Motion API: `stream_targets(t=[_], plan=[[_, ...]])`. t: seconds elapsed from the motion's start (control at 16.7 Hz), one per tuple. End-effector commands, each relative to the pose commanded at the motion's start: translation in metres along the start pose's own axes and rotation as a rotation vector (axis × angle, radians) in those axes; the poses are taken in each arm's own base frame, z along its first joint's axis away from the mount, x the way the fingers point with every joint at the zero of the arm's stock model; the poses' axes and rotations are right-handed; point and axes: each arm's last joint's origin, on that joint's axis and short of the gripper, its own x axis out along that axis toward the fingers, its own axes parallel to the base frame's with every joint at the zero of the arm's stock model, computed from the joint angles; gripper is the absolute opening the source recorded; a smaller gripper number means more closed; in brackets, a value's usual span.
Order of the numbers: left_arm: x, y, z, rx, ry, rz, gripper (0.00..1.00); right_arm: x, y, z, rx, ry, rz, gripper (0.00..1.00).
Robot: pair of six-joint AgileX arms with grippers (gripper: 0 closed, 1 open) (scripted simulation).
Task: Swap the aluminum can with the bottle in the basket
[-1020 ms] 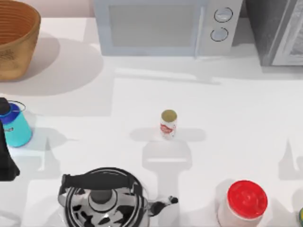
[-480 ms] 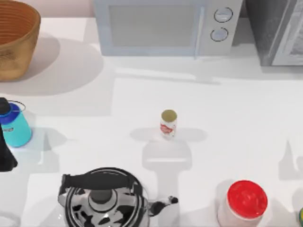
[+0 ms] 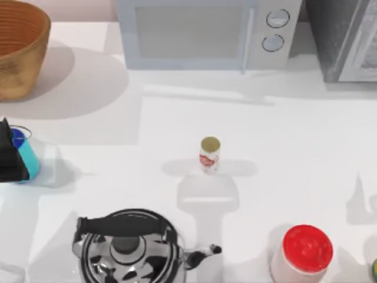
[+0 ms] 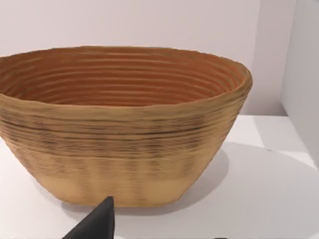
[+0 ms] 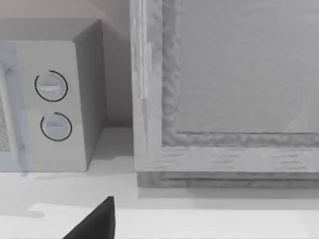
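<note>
- While poised at the table's left edge, left gripper [image 3: 10, 154] overlapping the short teal-blue translucent bottle [image 3: 26, 160]; whether released or clenched: cannot tell.
- Standing upright mid-table, well apart from the bottle: small slim aluminum can [image 3: 210, 154] with dull gold top and red mark.
- Sitting at the far left corner: large round orange-brown wicker basket [image 3: 23, 56], its ribbed inner wall [image 4: 124, 79] facing the left wrist camera.
- Near the front edge: cow-patterned kettle [image 3: 126, 250] and red-lidded jar [image 3: 306, 250].

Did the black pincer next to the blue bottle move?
Yes. The left arm's black pincer has moved up the top view toward the woven wicker basket, and now covers part of the teal-blue bottle.
</note>
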Motion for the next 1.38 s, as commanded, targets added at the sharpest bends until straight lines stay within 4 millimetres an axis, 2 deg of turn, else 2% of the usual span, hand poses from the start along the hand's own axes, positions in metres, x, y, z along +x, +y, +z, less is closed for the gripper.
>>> stream_targets(t=[0.36, 0.72, 0.9, 1.26, 1.38], plan=[[0.032, 0.000, -0.041, 0.008, 0.128, -0.023, 1.00, 0.000, 0.000, 0.000, 0.000, 0.000, 0.000, 1.00], [0.038, 0.001, -0.078, 0.015, 0.217, -0.053, 1.00, 0.000, 0.000, 0.000, 0.000, 0.000, 0.000, 1.00], [0.038, 0.001, -0.085, 0.017, 0.228, -0.058, 1.00, 0.000, 0.000, 0.000, 0.000, 0.000, 0.000, 1.00], [0.039, 0.001, -0.085, 0.017, 0.226, -0.059, 1.00, 0.000, 0.000, 0.000, 0.000, 0.000, 0.000, 1.00], [0.048, 0.000, -0.086, 0.017, 0.228, -0.058, 1.00, 0.000, 0.000, 0.000, 0.000, 0.000, 0.000, 1.00]])
